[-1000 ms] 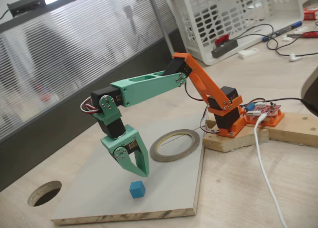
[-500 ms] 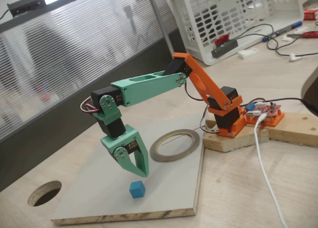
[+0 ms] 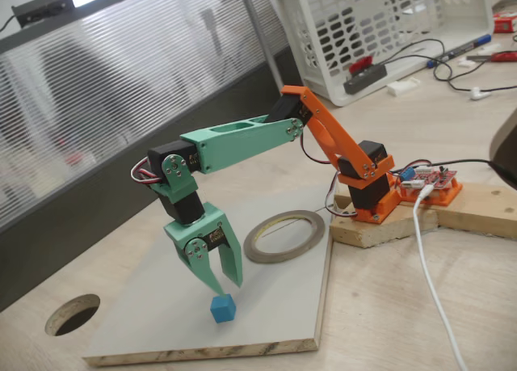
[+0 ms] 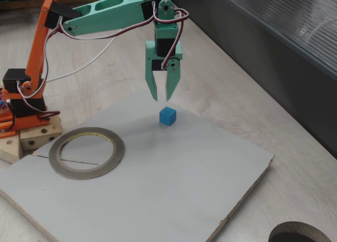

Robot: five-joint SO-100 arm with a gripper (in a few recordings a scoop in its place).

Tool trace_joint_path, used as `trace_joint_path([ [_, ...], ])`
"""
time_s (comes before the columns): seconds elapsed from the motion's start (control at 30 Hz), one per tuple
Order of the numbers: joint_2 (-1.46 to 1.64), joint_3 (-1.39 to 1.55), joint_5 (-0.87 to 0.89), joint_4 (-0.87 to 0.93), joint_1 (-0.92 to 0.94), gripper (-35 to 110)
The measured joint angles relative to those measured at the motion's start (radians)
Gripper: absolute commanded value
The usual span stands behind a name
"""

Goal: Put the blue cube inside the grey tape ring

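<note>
- Both fixed views: I see the green gripper (image 3: pixel 224 287) (image 4: pixel 161 98) pointing down, hanging just above the blue cube (image 3: pixel 223 309) (image 4: pixel 167 116), not touching it.
- Jaws stand slightly apart, a narrow gap between the tips, nothing between them.
- Cube sits on the grey board (image 3: pixel 275 306) (image 4: pixel 158 184), one flat face down, clear of everything else.
- Grey tape ring (image 3: pixel 284 236) (image 4: pixel 87 152) lies flat on the same board, well apart from the cube, nearer the orange arm base (image 3: pixel 367 195) (image 4: pixel 23 102). I see only bare board inside the ring's opening.
- Arm base is mounted on a wooden block (image 3: pixel 388 225) beside the board.
- Round hole in the tabletop (image 3: pixel 73 314) sits off the board's edge.
</note>
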Motion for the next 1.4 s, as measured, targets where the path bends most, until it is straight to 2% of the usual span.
trace_joint_path([
  [0.23,0.000,0.000,0.000,0.117,0.000,82],
  [0.4,0.000,0.000,0.000,0.181,0.000,95],
  [1.4,0.000,0.000,0.000,0.184,0.000,95],
])
